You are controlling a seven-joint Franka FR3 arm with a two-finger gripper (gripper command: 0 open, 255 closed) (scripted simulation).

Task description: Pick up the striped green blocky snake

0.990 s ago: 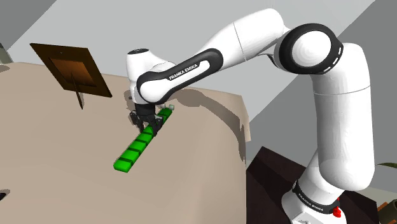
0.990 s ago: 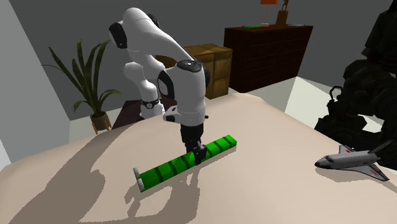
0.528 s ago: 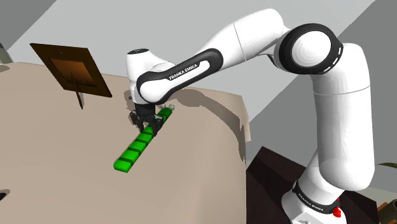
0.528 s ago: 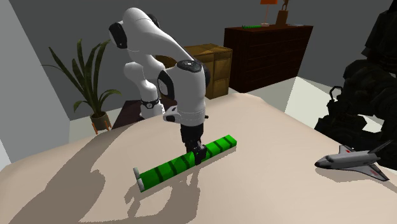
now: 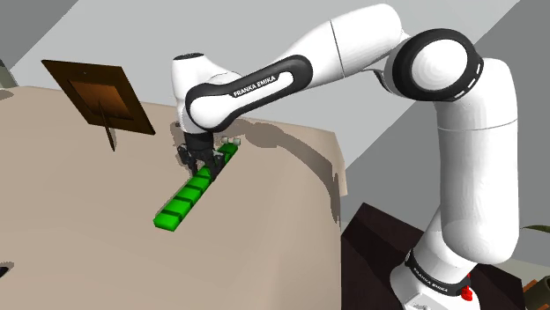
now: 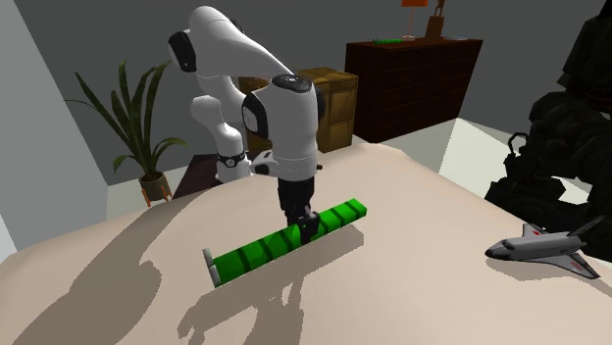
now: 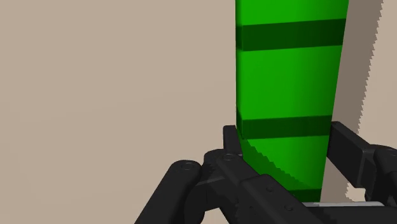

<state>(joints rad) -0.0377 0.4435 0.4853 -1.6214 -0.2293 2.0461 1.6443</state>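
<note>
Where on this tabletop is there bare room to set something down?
Bare tabletop lies between the striped green snake and the toy space shuttle, and between the snake and the brown framed panel. It is crowded at the snake's middle, where the end effector clasps it.

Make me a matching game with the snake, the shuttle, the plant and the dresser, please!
Things:
1 snake
2 shuttle
3 plant
4 dresser

Places:
A in a pot
B under an orange lamp
C clasped in the gripper
D lying on the table

Pairs: 1-C, 2-D, 3-A, 4-B.
</note>
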